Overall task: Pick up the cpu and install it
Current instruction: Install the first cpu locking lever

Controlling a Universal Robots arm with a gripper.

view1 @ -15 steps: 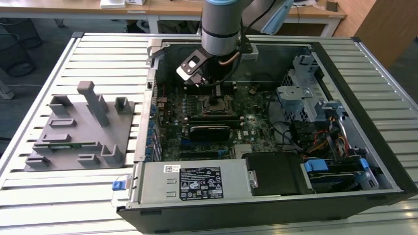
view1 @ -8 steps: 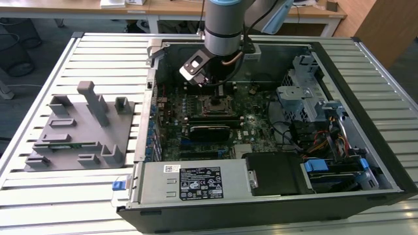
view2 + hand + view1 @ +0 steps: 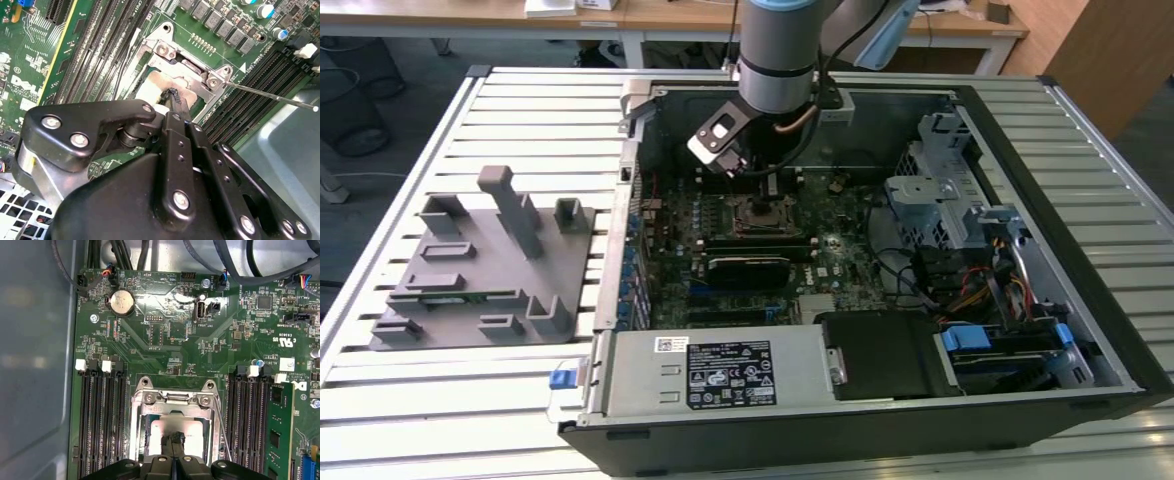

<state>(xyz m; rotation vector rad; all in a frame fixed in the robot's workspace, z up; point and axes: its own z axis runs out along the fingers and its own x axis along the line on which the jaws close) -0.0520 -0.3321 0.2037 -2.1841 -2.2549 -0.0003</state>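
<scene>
A slatted metal bench [image 3: 440, 420] stands in a workroom, with pale wooden desks [image 3: 680, 15] along the back. At the exterior view's left, a grey moulded fixture tray [image 3: 467, 270] lies on the slats, just beside an open computer case [image 3: 881, 440] that takes up the middle and the exterior view's right. Inside the case, a silver power supply [image 3: 720, 370] sits along the near wall, and drive bays with blue tabs [image 3: 987, 340] sit toward the exterior view's right.

The robot arm reaches down over the green motherboard [image 3: 165, 340], its hand [image 3: 767, 185] low above the processor socket. In the first wrist view the hand [image 3: 175, 436] is clenched, fingers pressed together with no gap between them. Their tips hang over the cpu [image 3: 189, 426], which lies flat inside the metal socket frame [image 3: 145, 400] (whether they touch its silver top cannot be told). Empty black memory slots flank the socket, and a green memory stick [image 3: 277, 435] stands in the near bank. In the second wrist view a thin metal lever [image 3: 270, 95] juts from the frame's corner.
</scene>
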